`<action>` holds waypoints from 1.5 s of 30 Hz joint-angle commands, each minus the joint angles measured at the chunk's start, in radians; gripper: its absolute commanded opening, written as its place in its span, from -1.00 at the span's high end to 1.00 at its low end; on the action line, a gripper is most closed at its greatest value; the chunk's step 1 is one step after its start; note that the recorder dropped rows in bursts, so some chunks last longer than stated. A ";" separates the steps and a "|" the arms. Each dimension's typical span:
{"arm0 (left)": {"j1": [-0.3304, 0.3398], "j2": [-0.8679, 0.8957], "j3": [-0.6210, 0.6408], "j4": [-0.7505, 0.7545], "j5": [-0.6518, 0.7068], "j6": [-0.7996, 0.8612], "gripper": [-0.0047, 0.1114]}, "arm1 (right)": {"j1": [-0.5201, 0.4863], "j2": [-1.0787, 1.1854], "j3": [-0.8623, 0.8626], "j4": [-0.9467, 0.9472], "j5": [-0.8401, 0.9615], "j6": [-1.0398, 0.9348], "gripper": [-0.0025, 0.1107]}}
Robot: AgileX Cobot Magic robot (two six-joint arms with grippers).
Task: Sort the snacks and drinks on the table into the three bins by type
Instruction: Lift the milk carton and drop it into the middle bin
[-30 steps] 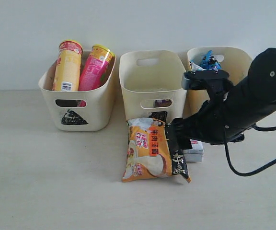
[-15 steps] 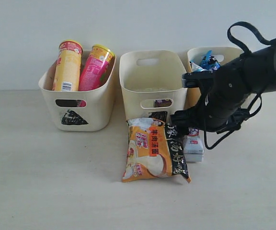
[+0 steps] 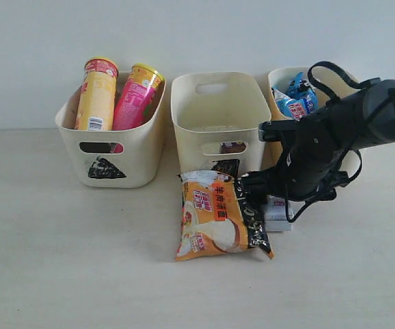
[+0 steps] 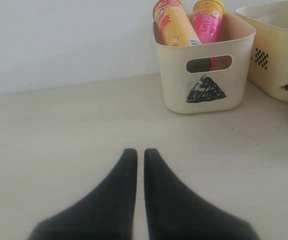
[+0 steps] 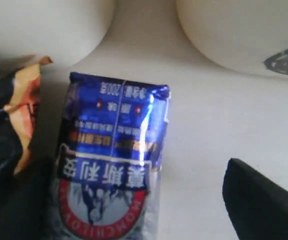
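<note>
Right pincer (image 3: 258,186) hangs spread, empty, over the white-blue carton (image 5: 111,130) on the counter (image 3: 81,260); left pincer (image 4: 139,155) is clenched. We judge sorting mostly done: only this carton and the orange-black noodle packet (image 3: 214,223) lie unbinned.

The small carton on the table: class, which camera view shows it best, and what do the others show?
The right wrist view: the carton fills the middle, blue top and printed label plain. The exterior view shows only a white corner below the right arm. The left wrist view misses it.
</note>
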 commanded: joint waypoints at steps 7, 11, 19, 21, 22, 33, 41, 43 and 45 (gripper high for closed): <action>0.003 -0.004 0.004 -0.012 -0.004 0.000 0.84 | -0.007 -0.023 -0.005 -0.005 0.018 -0.003 0.95; 0.003 -0.004 0.004 -0.012 -0.004 0.000 0.84 | -0.007 -0.079 -0.005 0.016 0.069 -0.009 0.96; 0.003 -0.004 0.004 -0.012 -0.004 0.000 0.84 | -0.007 -0.213 -0.005 0.016 0.203 -0.043 0.96; 0.003 -0.004 0.004 -0.012 -0.004 0.000 0.84 | -0.007 -0.251 -0.005 0.016 0.224 -0.076 0.96; 0.003 -0.004 0.004 -0.012 -0.004 0.000 0.84 | -0.007 -0.272 -0.005 0.016 0.232 -0.100 0.96; 0.003 -0.004 0.004 -0.012 -0.004 0.000 0.84 | -0.007 -0.409 -0.121 0.032 0.277 -0.296 0.96; 0.003 -0.004 0.004 -0.012 -0.004 0.000 0.84 | -0.007 -0.322 -0.332 0.046 0.179 -0.355 0.96; 0.003 -0.004 0.004 -0.012 -0.004 0.000 0.84 | -0.007 -0.272 -0.392 0.048 0.160 -0.355 0.96; 0.003 -0.004 0.004 -0.012 -0.004 0.000 0.84 | -0.007 -0.214 -0.450 0.048 0.137 -0.355 0.96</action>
